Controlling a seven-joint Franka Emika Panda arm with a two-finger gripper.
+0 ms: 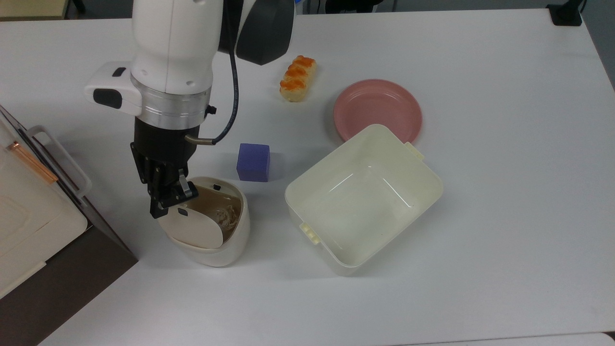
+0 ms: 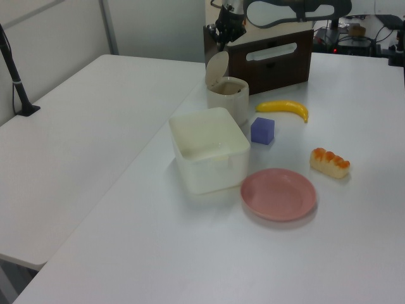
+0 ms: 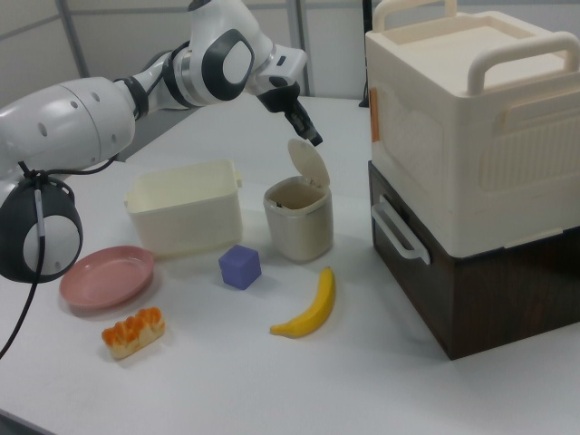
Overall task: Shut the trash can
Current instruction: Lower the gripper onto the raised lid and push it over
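The trash can (image 1: 226,240) is a small cream-white bin at the top view's left, and some crumpled scrap shows in its brownish inside. Its hinged lid (image 1: 192,228) stands raised; in the right view the lid (image 3: 308,163) tilts up behind the body (image 3: 299,222). My gripper (image 1: 166,201) hangs shut with nothing in it, tips just over the lid's upper edge. The right view puts the gripper (image 3: 314,139) right at the lid's top; whether it touches I cannot tell. In the left view the gripper (image 2: 222,33) is above the trash can (image 2: 228,100).
A purple cube (image 1: 253,162) sits close to the bin, then a large cream tub (image 1: 338,163), a pink plate (image 1: 377,109) and a bread roll (image 1: 298,78). A banana (image 3: 308,308) lies in front of the bin. A cream box on a brown drawer unit (image 3: 471,163) stands beside it.
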